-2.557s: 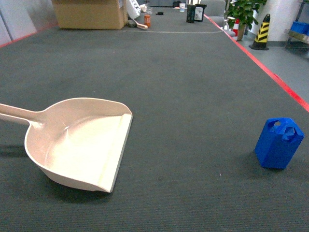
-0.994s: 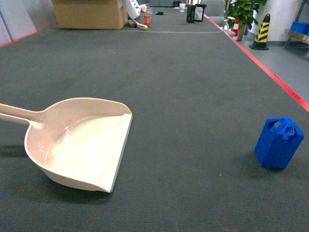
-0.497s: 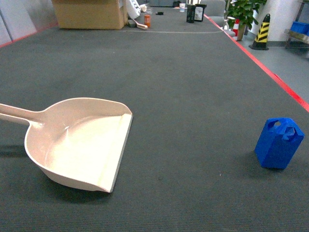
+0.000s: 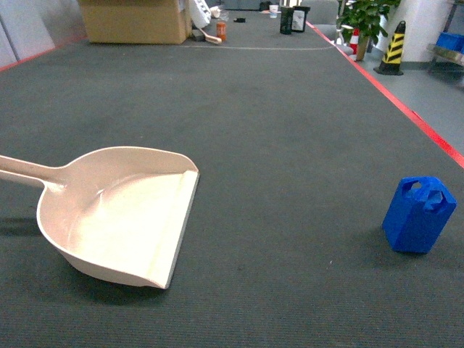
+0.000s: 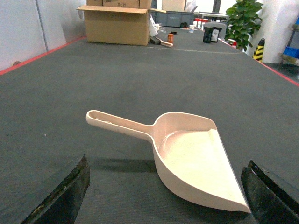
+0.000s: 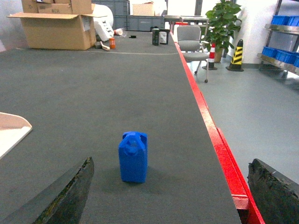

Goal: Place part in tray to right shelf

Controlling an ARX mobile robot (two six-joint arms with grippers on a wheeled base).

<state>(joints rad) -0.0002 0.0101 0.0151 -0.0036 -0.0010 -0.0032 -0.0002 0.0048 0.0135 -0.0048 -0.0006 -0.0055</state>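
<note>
The tray [image 4: 123,217], a cream scoop, lies on the dark table at the left, its handle pointing left and its flat lip facing right. The wrist view shows the tray [image 5: 187,154] just ahead of my left gripper [image 5: 166,198], which is open with nothing between its fingers [image 5: 65,196]. The part [image 4: 419,214], a blue jerrycan-shaped block, stands upright near the table's right edge. My right gripper [image 6: 173,198] is open and apart from the part [image 6: 133,157], which stands ahead and slightly left of its centre. Neither gripper shows in the head view. The right shelf is in view.
A red strip [image 6: 219,154] marks the table's right edge, with floor beyond it. A cardboard box [image 4: 134,20] and small items [image 4: 293,19] stand at the far end. Off the table to the right are a chair [image 6: 191,39], a potted plant [image 6: 222,23] and a striped cone [image 4: 392,49].
</note>
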